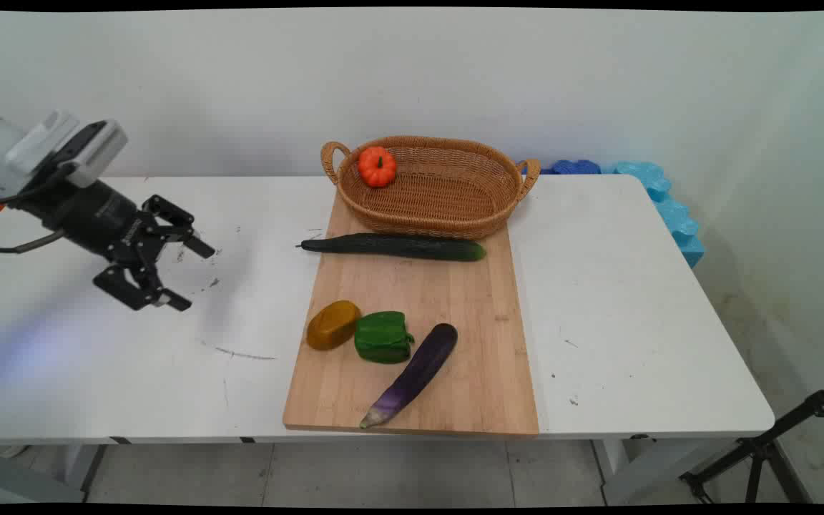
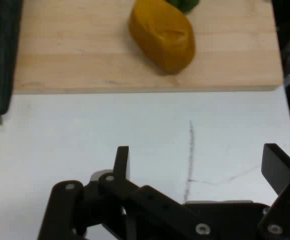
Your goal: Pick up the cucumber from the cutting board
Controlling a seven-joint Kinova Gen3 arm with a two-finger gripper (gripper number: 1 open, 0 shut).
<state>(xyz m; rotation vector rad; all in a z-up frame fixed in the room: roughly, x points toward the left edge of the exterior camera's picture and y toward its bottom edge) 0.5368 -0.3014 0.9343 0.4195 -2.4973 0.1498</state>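
the black two-finger gripper (image 1: 187,275) is hanging over the left part of the white table (image 1: 634,300), well apart from the wooden cutting board (image 1: 455,300), with its fingers (image 2: 121,161) spread wide and nothing sitting between them — it is holding nothing. black cables are trailing back from the wrist toward the left edge of the main view. the gripper is pointing toward the board, and the thing lying nearest to it is the brownish-yellow potato-shaped piece (image 1: 332,324), which is resting on the board's near left part. in the hand view this yellow piece (image 2: 162,35) is showing beyond the open fingers, just inside the board's edge (image 2: 135,85), with bare tabletop (image 2: 85,135) and a thin dark scratch mark (image 2: 190,150) lying between it and the fingertips. a green bell pepper (image 1: 383,336) is sitting just beside the yellow piece on its right, seemingly touching it, and a purple eggplant (image 1: 415,373) is lying slantwise next to the pepper, its pale stem end pointing at the board's near edge. farther back a long dark cucumber (image 1: 394,246) is lying across the board, its thin left tip reaching past the board's left edge over the table. behind the cucumber a woven wicker basket (image 1: 440,214) is standing on the board's far end — a small orange pumpkin (image 1: 377,166) is resting inside it, at its left side. blue foam shapes (image 1: 659,193) are lying beyond the table's far right corner.
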